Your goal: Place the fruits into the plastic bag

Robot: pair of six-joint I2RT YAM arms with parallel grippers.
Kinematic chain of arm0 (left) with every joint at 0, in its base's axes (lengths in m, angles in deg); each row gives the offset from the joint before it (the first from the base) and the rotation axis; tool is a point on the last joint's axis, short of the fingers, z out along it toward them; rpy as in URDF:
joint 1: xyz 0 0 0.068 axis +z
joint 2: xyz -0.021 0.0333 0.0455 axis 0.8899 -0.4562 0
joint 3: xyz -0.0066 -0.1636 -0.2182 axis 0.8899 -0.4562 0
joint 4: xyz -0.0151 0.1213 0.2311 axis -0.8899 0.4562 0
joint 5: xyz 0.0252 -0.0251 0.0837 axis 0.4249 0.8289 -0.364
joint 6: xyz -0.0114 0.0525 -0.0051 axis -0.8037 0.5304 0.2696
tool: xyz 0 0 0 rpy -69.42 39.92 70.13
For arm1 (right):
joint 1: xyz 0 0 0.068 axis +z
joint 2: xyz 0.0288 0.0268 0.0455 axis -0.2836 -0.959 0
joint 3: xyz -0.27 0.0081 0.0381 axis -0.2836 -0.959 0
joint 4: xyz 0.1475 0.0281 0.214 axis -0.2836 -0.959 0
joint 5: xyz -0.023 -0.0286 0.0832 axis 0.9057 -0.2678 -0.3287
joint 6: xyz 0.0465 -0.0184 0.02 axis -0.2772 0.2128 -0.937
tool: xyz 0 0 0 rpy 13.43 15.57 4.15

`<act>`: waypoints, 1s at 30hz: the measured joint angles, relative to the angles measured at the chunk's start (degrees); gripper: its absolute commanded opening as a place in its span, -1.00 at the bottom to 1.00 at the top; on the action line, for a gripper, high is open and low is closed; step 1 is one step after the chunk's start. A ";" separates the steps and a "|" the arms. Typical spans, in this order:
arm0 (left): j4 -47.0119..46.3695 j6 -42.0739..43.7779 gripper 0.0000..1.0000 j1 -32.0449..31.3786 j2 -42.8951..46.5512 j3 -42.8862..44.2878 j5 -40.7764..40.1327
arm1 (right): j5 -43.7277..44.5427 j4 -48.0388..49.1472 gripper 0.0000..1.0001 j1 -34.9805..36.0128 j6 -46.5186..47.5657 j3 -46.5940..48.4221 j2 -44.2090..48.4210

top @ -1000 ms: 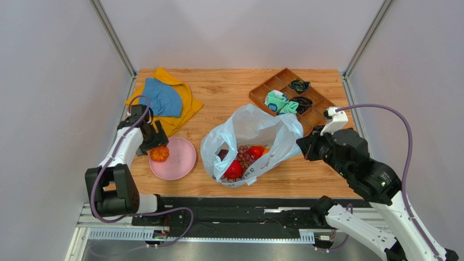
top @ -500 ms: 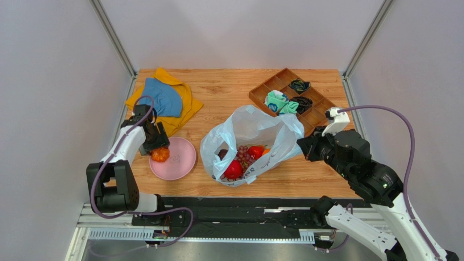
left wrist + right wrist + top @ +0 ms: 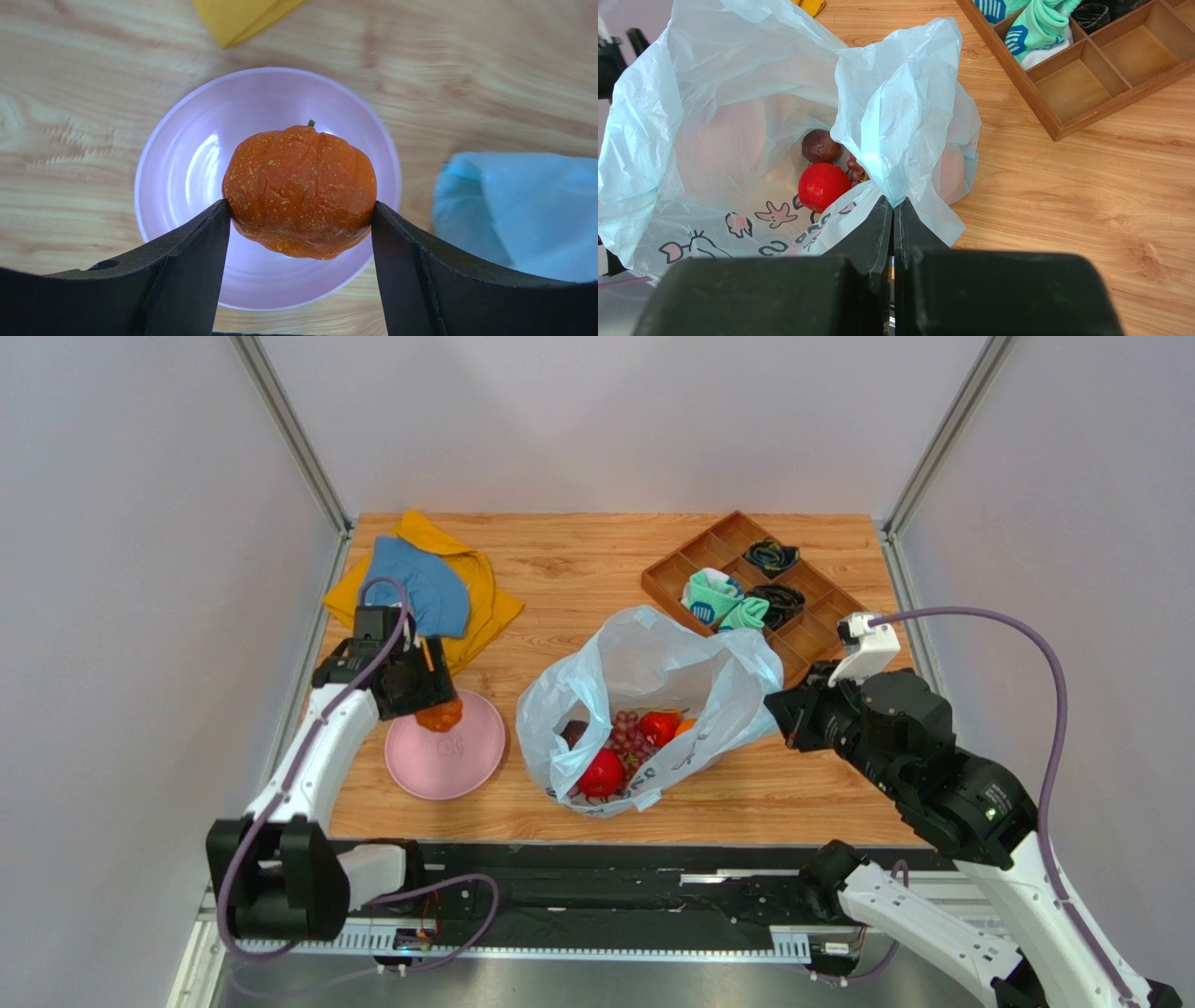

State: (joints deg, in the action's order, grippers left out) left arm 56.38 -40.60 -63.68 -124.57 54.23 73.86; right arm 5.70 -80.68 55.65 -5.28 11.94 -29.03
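From above, the plastic bag (image 3: 648,665) is lying open in the middle of the wooden table (image 3: 589,567). Two red apples (image 3: 603,774), a bunch of grapes (image 3: 627,738) and a dark plum (image 3: 572,734) are sitting inside it. Left of the bag, the left gripper (image 3: 432,706) is pinching an orange fruit (image 3: 445,714) over the far rim of the pink plate (image 3: 470,759). The fruit is not touching the plate. At the bag's right edge, the right gripper (image 3: 776,714) is gripping the plastic. Beyond the bag, to the right, a compartment tray (image 3: 661,585) is holding socks (image 3: 723,602). Beyond it to the left, a blue cloth (image 3: 417,585) is resting on a yellow cloth (image 3: 487,609).

In the left wrist view, both fingers are pressing the ribbed, speckled fruit's sides, with the plate showing behind it and a pale blue corner of the bag lying to the right.

In the right wrist view, the fingers are pressed together on a fold of the bag's rim. One apple, the plum and a few grapes are showing through the bag's mouth, and the tray is lying just beyond the bag.
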 measured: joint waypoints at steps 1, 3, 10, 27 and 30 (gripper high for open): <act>-0.61 0.15 0.08 -0.37 2.14 -0.22 1.11 | 0.00 0.00 -1.00 0.00 0.02 0.00 -0.02; -1.68 0.13 0.02 -0.63 7.52 -0.59 4.09 | 0.02 -0.02 -1.00 0.00 0.02 0.00 -0.11; -4.31 -4.28 0.01 -3.67 25.05 1.68 13.20 | 0.48 -0.22 -1.00 0.00 0.04 0.02 -0.79; -12.83 -6.38 0.02 -50.49 16.06 21.68 2.99 | 0.09 -0.20 -1.00 0.00 -0.39 0.02 -2.69; -13.35 -3.43 0.02 -59.08 6.08 27.98 -2.40 | 0.04 -0.22 -1.00 0.00 -0.39 0.04 -2.78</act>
State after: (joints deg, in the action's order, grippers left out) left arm 43.03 -44.03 -122.76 -118.49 82.21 71.46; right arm 5.74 -80.90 55.65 -5.67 11.98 -31.81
